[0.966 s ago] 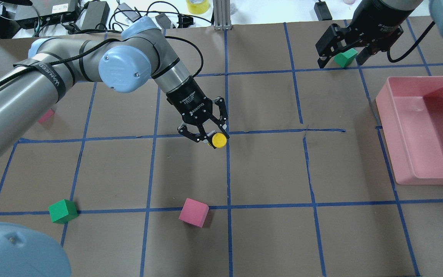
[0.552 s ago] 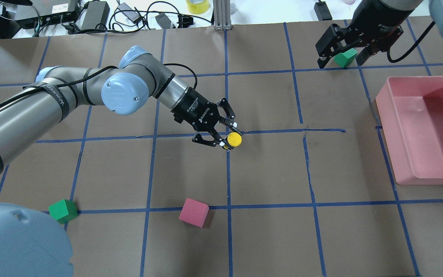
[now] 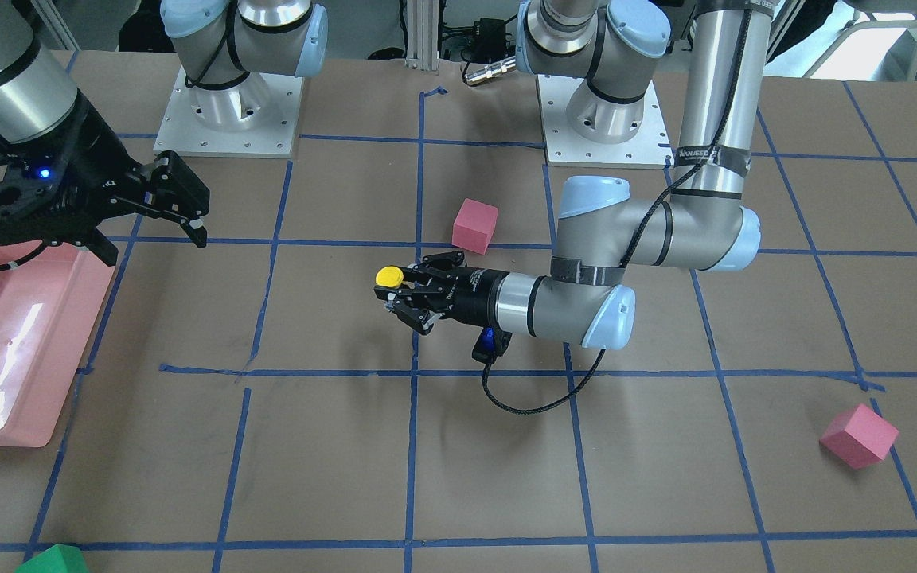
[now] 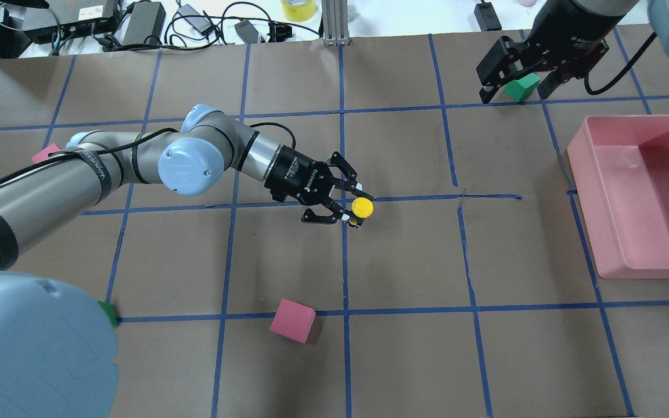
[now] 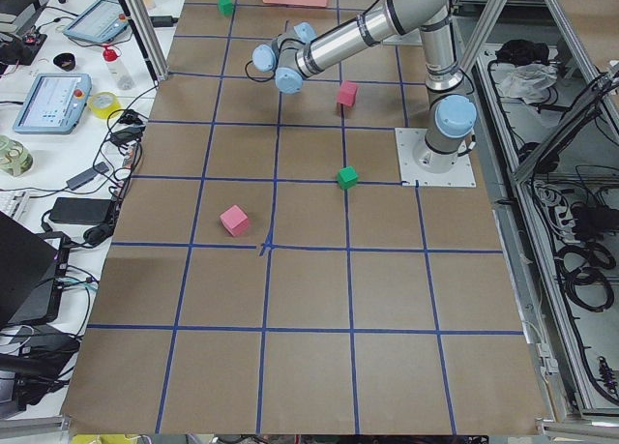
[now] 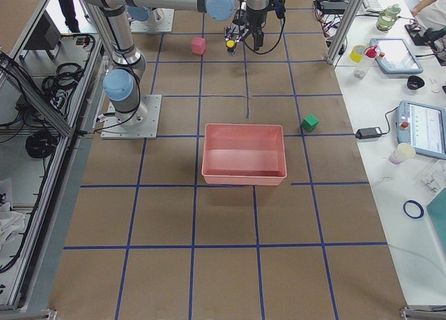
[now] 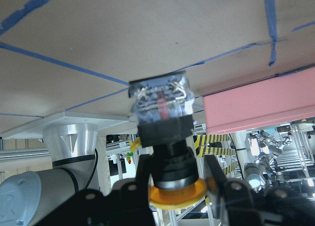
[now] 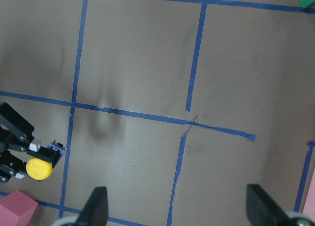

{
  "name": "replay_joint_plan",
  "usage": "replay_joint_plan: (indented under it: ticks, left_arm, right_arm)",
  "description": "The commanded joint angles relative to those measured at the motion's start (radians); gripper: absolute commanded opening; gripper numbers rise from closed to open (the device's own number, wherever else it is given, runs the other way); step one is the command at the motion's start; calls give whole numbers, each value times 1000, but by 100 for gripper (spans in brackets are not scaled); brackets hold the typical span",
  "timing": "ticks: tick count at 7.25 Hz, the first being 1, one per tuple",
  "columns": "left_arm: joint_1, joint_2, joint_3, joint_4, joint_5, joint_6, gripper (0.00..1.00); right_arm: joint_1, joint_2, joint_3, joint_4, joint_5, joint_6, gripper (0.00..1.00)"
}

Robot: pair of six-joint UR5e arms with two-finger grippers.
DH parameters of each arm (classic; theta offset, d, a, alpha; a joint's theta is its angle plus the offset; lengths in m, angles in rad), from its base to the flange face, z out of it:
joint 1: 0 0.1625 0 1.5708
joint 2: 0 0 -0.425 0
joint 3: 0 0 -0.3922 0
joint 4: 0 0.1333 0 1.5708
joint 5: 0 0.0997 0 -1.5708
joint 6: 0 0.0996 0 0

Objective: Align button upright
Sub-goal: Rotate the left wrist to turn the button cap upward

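Button (image 4: 362, 207) in left claw (image 4: 356, 205), beside tape (image 4: 344, 261)

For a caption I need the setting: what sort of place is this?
Probably a robotics laboratory: two grey-and-blue robot arms bolted to a brown paper-covered table gridded with blue tape, and grey touchscreen teach pendants beside it.

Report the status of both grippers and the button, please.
Left gripper shut on button, cap up. Right gripper open, away. Nothing in the way.
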Motion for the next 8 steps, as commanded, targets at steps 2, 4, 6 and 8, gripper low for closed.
replay_joint_plan:
  ticks: [2,4,6,8]
  left_arm:
    - [37,-67,-10,15,-65,1,0]
    - [43,-92,-8,16,-70,1,0]
    - [46,-113,-10,16,-70,2,1]
    - [57,-123,-13,15,-70,36,9]
  right_arm:
    - [0,0,0,1,0,0,100]
    - [0,1,0,1,0,0,100]
    - [0,1,0,1,0,0,100]
    - [0,1,0,1,0,0,100]
